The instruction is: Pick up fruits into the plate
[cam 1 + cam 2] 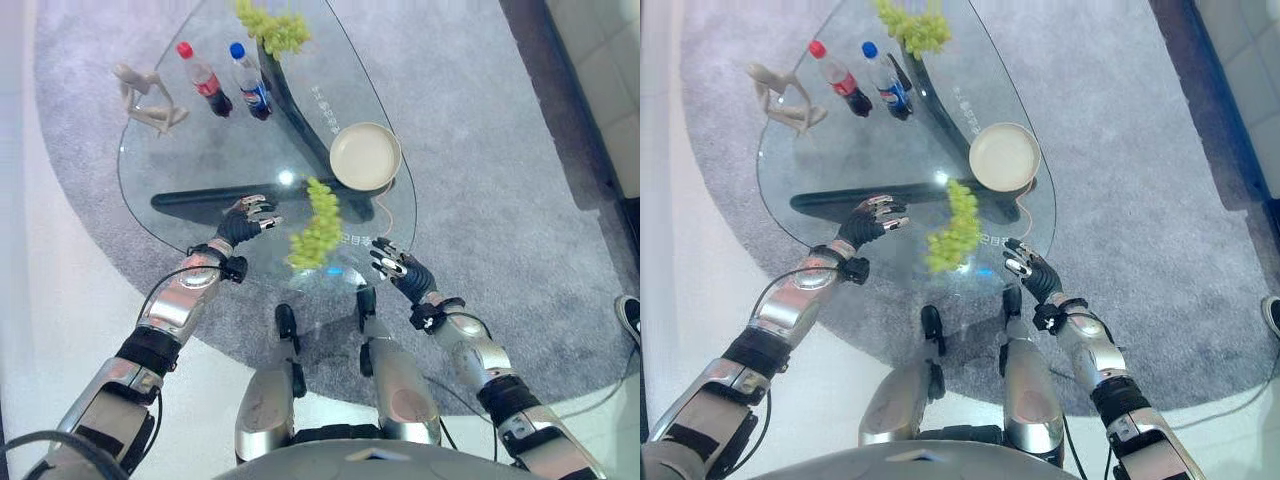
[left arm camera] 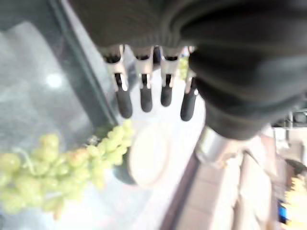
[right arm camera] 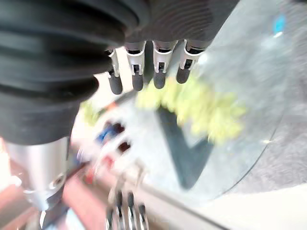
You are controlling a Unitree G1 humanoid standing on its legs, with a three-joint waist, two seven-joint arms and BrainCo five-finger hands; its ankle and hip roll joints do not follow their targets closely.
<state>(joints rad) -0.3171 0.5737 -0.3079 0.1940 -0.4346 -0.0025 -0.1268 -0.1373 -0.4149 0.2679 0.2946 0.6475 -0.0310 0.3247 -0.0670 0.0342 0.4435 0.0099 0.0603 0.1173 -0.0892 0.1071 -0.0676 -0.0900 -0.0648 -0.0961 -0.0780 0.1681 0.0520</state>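
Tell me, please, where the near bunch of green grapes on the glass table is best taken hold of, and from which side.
Probably around the middle of the near grape bunch, coming from above. It lies long and narrow between the left hand and the right hand, so fingers can close across its width.

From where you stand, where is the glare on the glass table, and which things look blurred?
Left eye view: a bright light spot reflects on the glass table near the left hand; the grape bunch in front looks soft. Right wrist view: the grapes and the bottles smear, past the right hand. Left wrist view: the plate is hazy.
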